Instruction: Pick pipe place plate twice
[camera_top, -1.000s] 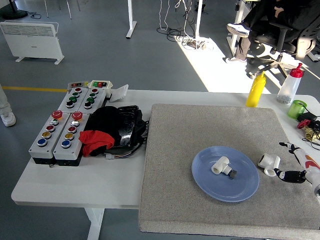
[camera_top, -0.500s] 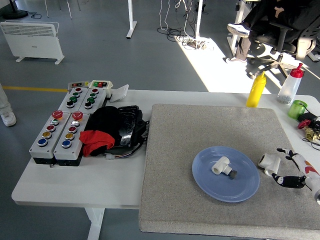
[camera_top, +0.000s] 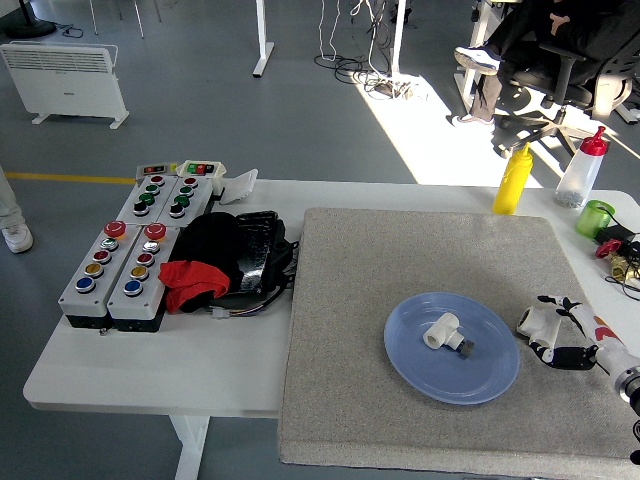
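A blue plate (camera_top: 415, 375) lies on the grey mat (camera_top: 400, 250) and holds one white pipe fitting (camera_top: 442, 331). A second white pipe fitting (camera_top: 535, 323) lies on the mat just right of the plate. My right hand (camera_top: 562, 330) comes in from the right edge and its fingers (camera_top: 560, 357) curl around this second fitting from the right, touching it; the fitting rests on the mat. The left arm is out of view.
Yellow bottle (camera_top: 512, 178), clear bottle with red cap (camera_top: 581, 168) and green cup (camera_top: 594, 216) stand at the far right. Several button boxes (camera_top: 130, 258) and a black and red bundle (camera_top: 225, 257) lie on the left. A person sits on a chair beyond the table.
My right hand has moved left toward the second fitting and its fingers have closed in around it. The fitting and the plate have not moved.
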